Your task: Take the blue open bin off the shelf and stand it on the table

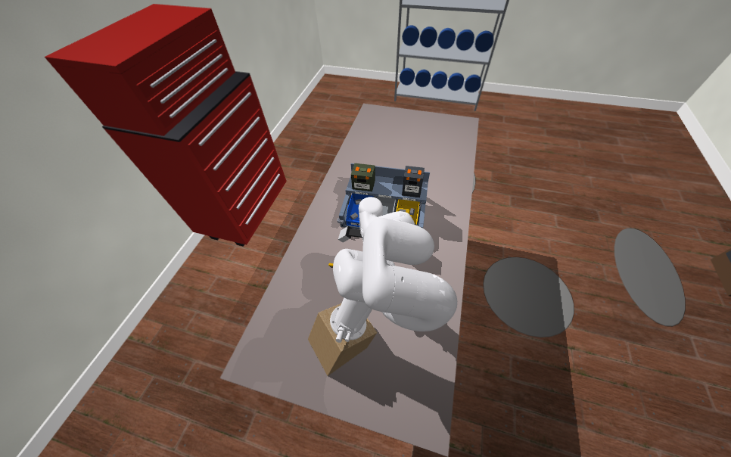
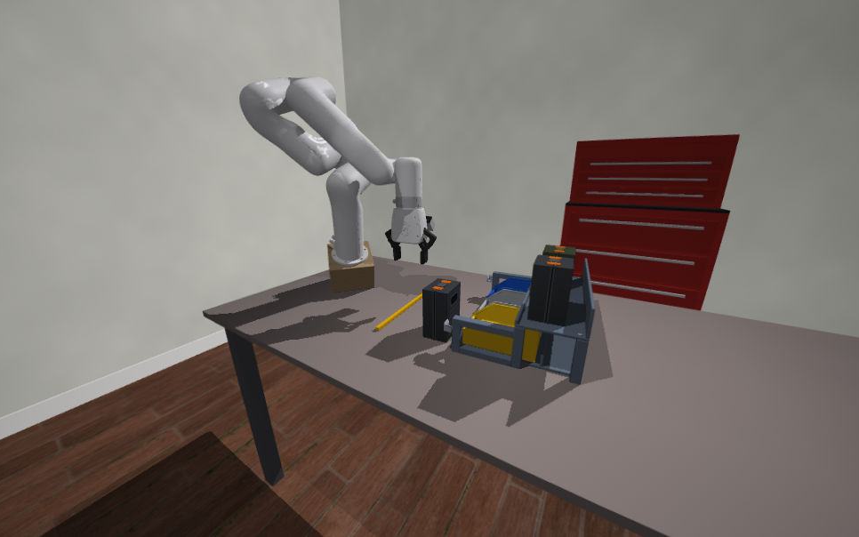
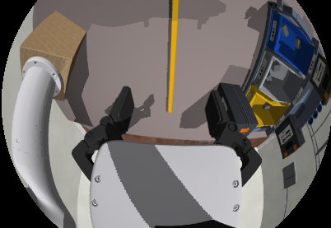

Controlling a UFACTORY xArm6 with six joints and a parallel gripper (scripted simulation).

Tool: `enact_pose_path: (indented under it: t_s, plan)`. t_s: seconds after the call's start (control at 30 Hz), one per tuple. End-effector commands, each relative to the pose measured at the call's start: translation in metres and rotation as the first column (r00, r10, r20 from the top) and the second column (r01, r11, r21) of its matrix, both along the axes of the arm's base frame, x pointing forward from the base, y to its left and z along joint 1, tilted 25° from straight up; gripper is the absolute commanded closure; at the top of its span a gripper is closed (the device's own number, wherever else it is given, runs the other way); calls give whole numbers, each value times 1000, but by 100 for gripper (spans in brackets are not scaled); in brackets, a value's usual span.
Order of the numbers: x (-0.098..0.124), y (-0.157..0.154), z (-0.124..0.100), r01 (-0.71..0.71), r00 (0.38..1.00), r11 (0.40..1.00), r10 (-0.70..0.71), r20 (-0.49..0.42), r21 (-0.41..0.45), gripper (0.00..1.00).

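Two fingers of the end effector (image 2: 410,259) (image 3: 169,103), spread wide, high above the counter (image 1: 414,136) (image 2: 686,387) (image 3: 123,53). Below, a yellow strip (image 1: 330,265) (image 2: 399,312) (image 3: 173,53), lying across the open stretch before the shelf (image 1: 385,188) (image 2: 518,347) (image 3: 263,34). Next, an upright black case (image 2: 441,309) (image 3: 235,104), just before the yellow bin (image 1: 408,209) (image 2: 496,316) (image 3: 265,107) at the shelf's right end. Farther left, the blue open bin (image 1: 349,204) (image 2: 513,285) (image 3: 302,53), on the shelf, grey parts inside, beside a grey bin (image 2: 509,298) (image 3: 282,76) and near the counter's long left edge. Front towards the arm's side; long axis from shelf front to back. Well beyond, a red tool chest (image 1: 226,164) (image 2: 646,246).
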State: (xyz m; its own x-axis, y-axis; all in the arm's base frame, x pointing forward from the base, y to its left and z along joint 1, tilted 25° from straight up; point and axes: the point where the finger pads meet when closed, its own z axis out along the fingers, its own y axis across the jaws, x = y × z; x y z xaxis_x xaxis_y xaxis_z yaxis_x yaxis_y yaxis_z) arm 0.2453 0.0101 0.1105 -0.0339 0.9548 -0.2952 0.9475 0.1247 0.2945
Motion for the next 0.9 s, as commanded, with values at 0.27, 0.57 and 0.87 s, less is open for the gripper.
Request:
enact_pose_path:
  t_s: [0.27, 0.57, 0.87]
  plan:
    - [4, 0, -6, 0, 1000, 1000, 0, 3, 1, 0]
    - [4, 0, -6, 0, 1000, 1000, 0, 3, 1, 0]
    - [7, -1, -9, 0, 1000, 1000, 0, 3, 1, 0]
